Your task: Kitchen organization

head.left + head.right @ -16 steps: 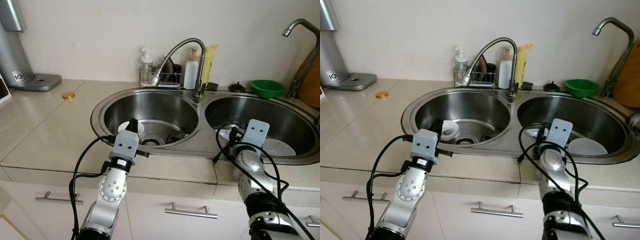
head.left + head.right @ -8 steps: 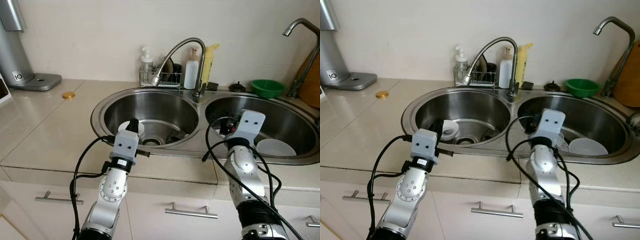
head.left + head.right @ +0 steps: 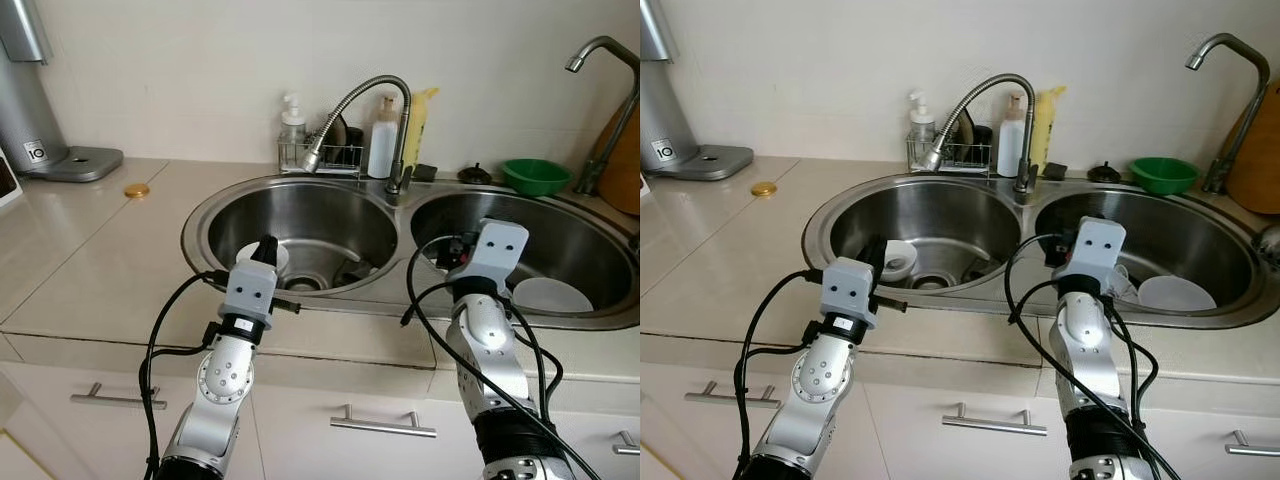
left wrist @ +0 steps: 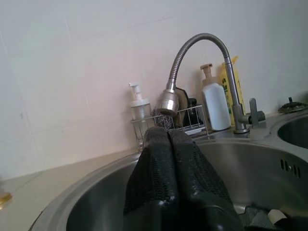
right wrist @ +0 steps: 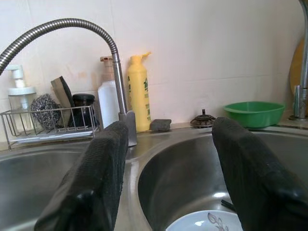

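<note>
Right tool (image 5: pixel 166 178) gapes above the white plate (image 5: pixel 204 222).

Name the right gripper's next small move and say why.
Probably keep the right gripper raised and draw it back from the sink, as it has just risen out of the basin. Its fingers are spread wide and hold nothing, and the plate lies just below them on the basin floor.

The double sink (image 3: pixel 215 215) is brushed steel with a soft shine. The faucet (image 3: pixel 370 90) has a ribbed metal neck. The counter (image 3: pixel 110 260) looks like smooth, glossy beige stone. The green bowl (image 3: pixel 534 176) seems to be plastic. The plate (image 3: pixel 550 294) is glossy white. The gripper fingers (image 5: pixel 98 178) have a matt black, finely textured surface.
</note>
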You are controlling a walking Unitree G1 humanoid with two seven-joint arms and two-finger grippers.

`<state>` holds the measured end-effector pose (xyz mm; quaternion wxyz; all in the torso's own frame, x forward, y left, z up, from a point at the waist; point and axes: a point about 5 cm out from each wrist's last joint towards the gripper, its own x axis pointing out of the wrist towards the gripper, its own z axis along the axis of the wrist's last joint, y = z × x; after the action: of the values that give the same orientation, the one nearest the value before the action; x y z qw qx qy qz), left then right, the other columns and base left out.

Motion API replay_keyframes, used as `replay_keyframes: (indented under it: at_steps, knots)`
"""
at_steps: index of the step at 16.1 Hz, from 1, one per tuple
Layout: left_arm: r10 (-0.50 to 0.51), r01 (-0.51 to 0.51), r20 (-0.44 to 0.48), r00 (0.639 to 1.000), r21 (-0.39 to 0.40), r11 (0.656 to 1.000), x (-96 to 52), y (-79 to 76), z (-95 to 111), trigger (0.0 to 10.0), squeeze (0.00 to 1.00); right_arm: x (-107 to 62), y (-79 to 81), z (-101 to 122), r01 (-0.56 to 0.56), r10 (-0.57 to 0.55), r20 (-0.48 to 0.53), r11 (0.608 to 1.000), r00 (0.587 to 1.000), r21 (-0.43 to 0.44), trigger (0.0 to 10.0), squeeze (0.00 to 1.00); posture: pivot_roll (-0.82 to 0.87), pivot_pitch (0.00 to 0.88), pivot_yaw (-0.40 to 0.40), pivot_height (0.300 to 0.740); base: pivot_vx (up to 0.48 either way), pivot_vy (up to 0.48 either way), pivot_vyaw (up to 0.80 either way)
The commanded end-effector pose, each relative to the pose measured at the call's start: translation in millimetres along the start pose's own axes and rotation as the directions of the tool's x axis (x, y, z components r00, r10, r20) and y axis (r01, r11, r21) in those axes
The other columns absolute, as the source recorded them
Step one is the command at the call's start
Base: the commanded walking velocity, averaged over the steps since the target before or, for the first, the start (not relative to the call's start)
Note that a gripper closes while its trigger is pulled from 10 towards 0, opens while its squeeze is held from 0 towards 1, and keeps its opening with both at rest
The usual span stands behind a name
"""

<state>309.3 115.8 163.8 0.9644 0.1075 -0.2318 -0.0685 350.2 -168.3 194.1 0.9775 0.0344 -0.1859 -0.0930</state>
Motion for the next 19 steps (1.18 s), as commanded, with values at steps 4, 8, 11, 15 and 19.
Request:
replay_keyframes:
  at_steps: [4, 8, 11, 15, 19]
  knots:
    - [-0.002, 0.002, 0.032, 0.999, 0.002, 1.000, 2.4, 1.6, 6.3, 10.0, 0.00, -3.7, 5.7, 3.4, -0.011, 0.011, 0.027, 1.000, 1.000, 0.008, 10.0, 0.00, 0.03, 0.000, -0.003, 0.740, -0.060, 0.284, 0.00]
    - [-0.007, 0.007, 0.034, 0.999, 0.003, 1.000, 1.9, 1.0, 6.3, 10.0, 0.00, -5.5, 5.8, 3.4, -0.016, 0.016, 0.034, 1.000, 0.999, -0.011, 10.0, 0.00, 0.03, 0.000, -0.001, 0.740, -0.184, 0.388, 0.00]
    - [-0.011, 0.011, 0.036, 0.999, 0.002, 1.000, 2.3, -0.2, 6.6, 10.0, 0.00, -7.8, 7.5, 2.0, -0.027, 0.028, 0.032, 0.999, 0.999, -0.036, 10.0, 0.00, 0.03, 0.000, -0.001, 0.740, -0.242, 0.419, 0.00]
    - [-0.013, 0.012, 0.033, 0.999, 0.004, 1.000, 2.3, -0.7, 5.9, 10.0, 0.00, -9.9, 8.4, 0.6, -0.034, 0.035, 0.029, 0.999, 0.999, -0.039, 10.0, 0.00, 0.03, 0.000, -0.003, 0.740, -0.252, 0.412, 0.00]
    - [-0.011, 0.011, 0.037, 0.999, 0.007, 1.000, 1.4, -1.4, 5.9, 10.0, 0.00, -12.6, 9.1, -4.5, -0.044, 0.044, -0.006, 0.998, 0.999, -0.034, 10.0, 0.00, 0.03, 0.000, -0.006, 0.740, -0.132, 0.194, -0.20]
